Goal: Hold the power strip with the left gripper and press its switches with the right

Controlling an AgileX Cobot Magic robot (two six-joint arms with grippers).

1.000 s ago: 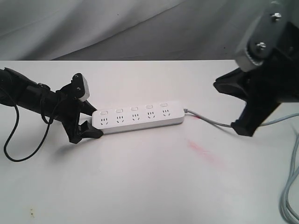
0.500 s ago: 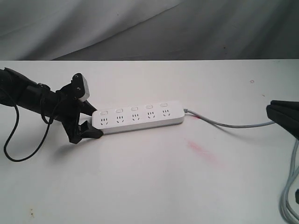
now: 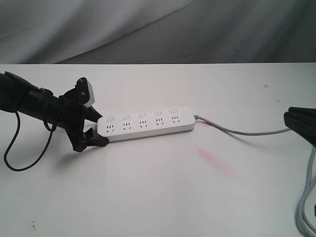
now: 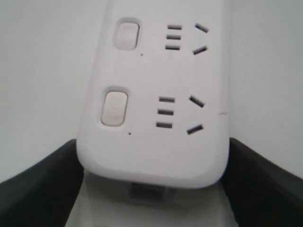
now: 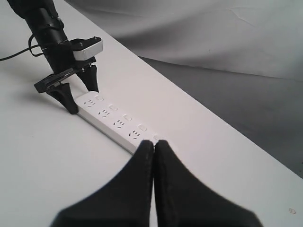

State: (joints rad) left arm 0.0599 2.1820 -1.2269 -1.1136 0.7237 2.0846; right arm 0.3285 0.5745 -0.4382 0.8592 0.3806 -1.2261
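The white power strip (image 3: 145, 123) lies flat on the table with five sockets and a row of small switches (image 3: 141, 115) along its far side. My left gripper (image 3: 94, 127) is shut on the strip's left rounded end (image 4: 151, 161), one black finger on each long side. The grey cord (image 3: 237, 130) leaves the strip's right end. My right gripper (image 3: 296, 120) is at the right edge of the exterior view, well clear of the strip, fingers pressed together with nothing between them. In the right wrist view its tips (image 5: 154, 144) cover the strip's (image 5: 111, 122) near end.
The white table (image 3: 158, 197) carries a pink smear (image 3: 215, 160) in front of the strip. The cord loops down at the right edge (image 3: 306, 207). A thin black cable (image 3: 15, 148) hangs from the left arm. Grey cloth (image 3: 148, 29) backs the table.
The right arm has moved across to the right edge of the exterior view, then drifted slightly right. The left gripper and the strip have not moved.
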